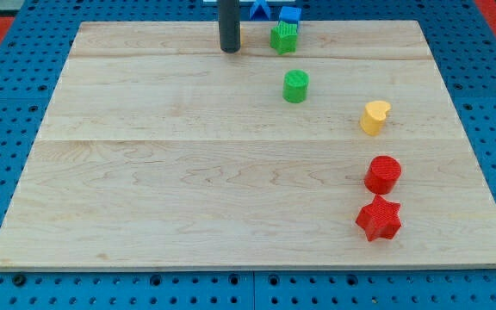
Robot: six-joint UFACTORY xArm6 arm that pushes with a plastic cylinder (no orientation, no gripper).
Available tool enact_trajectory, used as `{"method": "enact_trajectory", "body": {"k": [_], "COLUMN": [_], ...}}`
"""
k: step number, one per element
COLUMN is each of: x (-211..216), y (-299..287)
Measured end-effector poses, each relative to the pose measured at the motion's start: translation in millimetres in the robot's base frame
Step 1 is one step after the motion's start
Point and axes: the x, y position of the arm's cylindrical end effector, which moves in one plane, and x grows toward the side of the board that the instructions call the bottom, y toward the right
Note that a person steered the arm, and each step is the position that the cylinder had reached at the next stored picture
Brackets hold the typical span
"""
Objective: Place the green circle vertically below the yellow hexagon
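The green circle (pixel 296 86) stands in the upper middle of the wooden board (pixel 188 172). My tip (pixel 230 50) rests near the board's top edge, up and to the left of the green circle and apart from it. A thin yellow sliver (pixel 238 36) shows at the rod's right edge; the rod hides most of that block, so its shape cannot be made out. A yellow heart (pixel 374 116) lies to the right of the green circle and a little lower.
A green star (pixel 284 37) sits right of the rod, above the green circle. A red circle (pixel 383 174) and a red star (pixel 378 218) stand at the lower right. Two blue blocks (pixel 290 14) lie at the top edge.
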Motion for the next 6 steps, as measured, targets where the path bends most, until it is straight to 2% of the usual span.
{"method": "enact_trajectory", "body": {"k": [1, 3, 4, 5, 6], "x": [1.0, 63.5, 105.3, 109.5, 110.5], "y": [35.7, 161.8, 149.9, 97.6, 70.5]}}
